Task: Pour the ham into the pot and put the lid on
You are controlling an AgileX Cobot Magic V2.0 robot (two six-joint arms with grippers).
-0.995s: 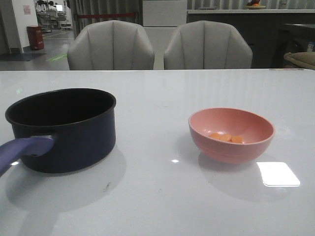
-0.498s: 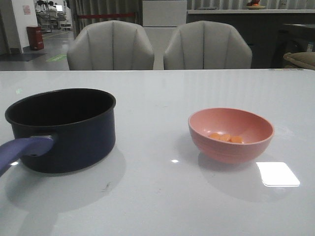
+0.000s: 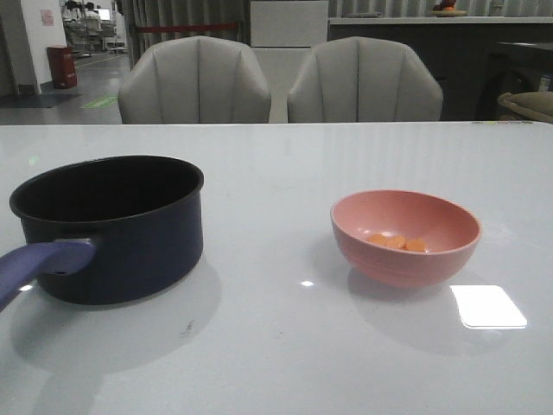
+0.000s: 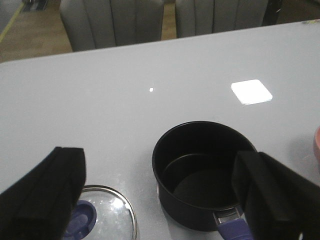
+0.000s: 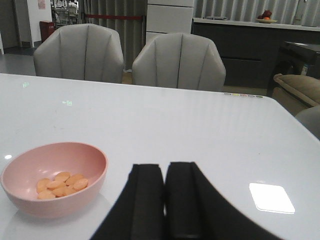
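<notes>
The dark navy round saucepan (image 3: 108, 226) with its blue-purple handle stood uncovered on the left of the glossy white table (image 3: 285, 164), well apart from the pink bowl (image 3: 406, 237) on the right, which held the small flat orange-pink ham pieces (image 3: 398, 243). The round glass lid with a metal rim and blue knob (image 4: 102, 220) lay flat just beside the pot. The left gripper (image 4: 155, 200) hung above with fingers spread wide, holding nothing; the right gripper (image 5: 164, 200) had its fingers pressed together, empty, near the bowl. Two grey upholstered chairs (image 3: 278, 79) stood behind the table.
</notes>
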